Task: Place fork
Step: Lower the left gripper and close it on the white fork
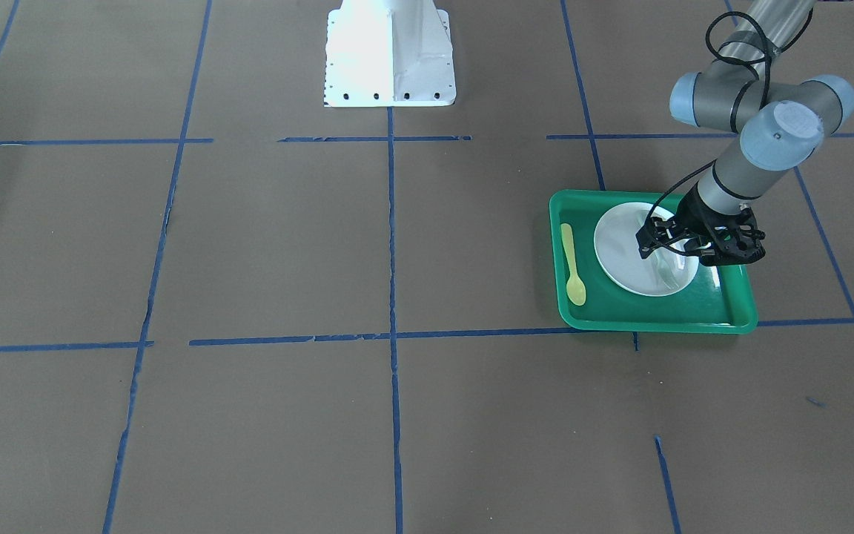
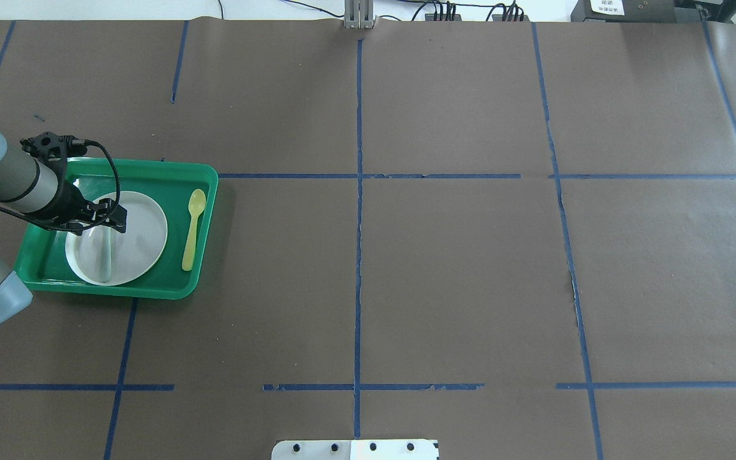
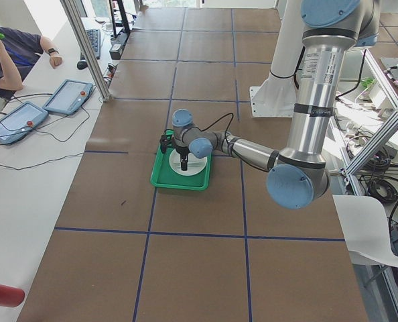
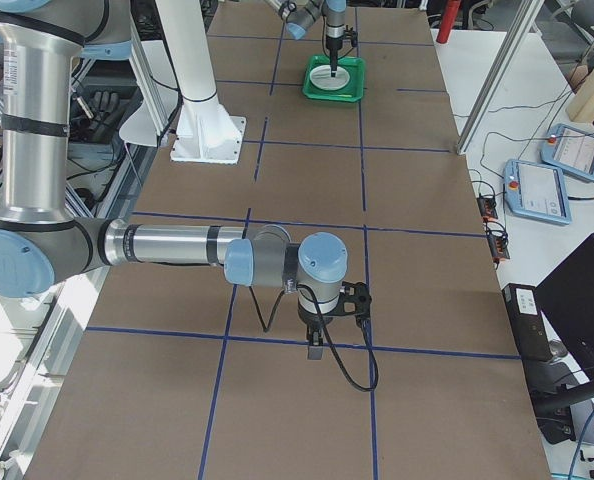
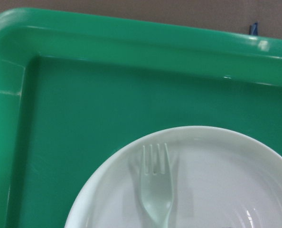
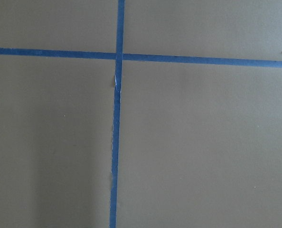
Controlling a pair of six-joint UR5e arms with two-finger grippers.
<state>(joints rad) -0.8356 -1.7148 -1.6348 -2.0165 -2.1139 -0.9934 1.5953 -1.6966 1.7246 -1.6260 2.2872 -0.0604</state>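
The pale fork (image 5: 155,190) lies on the round white plate (image 2: 144,230), tines toward the far side of the table. In the overhead view its handle (image 2: 107,255) runs toward the plate's near rim. The plate sits in a green tray (image 2: 151,176). My left gripper (image 2: 114,216) hangs straight down just above the tine end of the fork, and it also shows in the front view (image 1: 646,243). I cannot tell whether its jaws are open or touch the fork. My right gripper (image 4: 315,350) hovers low over bare table far from the tray, and I cannot tell its state.
A yellow plastic spoon (image 2: 193,230) lies in the tray beside the plate, on the side toward the table's middle. Blue tape lines cross the brown table cover. The white robot base (image 1: 390,55) stands at the table's robot-side edge.
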